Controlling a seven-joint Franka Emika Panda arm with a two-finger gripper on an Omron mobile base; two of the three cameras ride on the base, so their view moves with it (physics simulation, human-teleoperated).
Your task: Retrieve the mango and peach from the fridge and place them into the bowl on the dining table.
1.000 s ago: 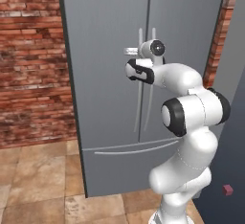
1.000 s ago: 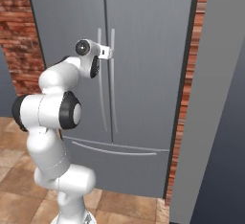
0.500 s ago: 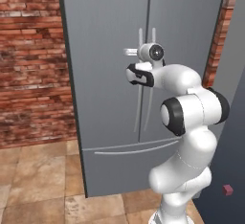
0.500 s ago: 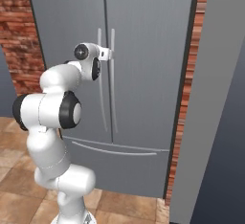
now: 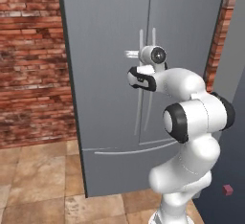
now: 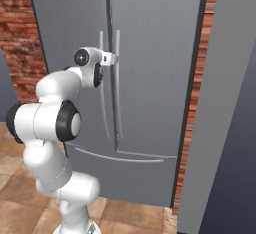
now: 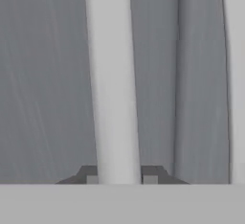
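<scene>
Our gripper (image 7: 119, 177) has just clamped onto the fridge (image 5: 105, 36) left door handle (image 7: 112, 84); door slightly ajar, pull under way.

Claw (image 6: 114, 58) clamped on left handle (image 6: 102, 85), left fridge (image 6: 150, 78) door slightly ajar.

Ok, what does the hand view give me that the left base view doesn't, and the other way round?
Hand view: the dark finger tips of the hand pressed against either side of a pale vertical fridge handle, with the seam between the doors beside it. Left base view: the white arm, the red brick wall, the tan tiled floor, and the left door slightly ajar, the right one shut. Both: the tall grey fridge and its long handles.
</scene>
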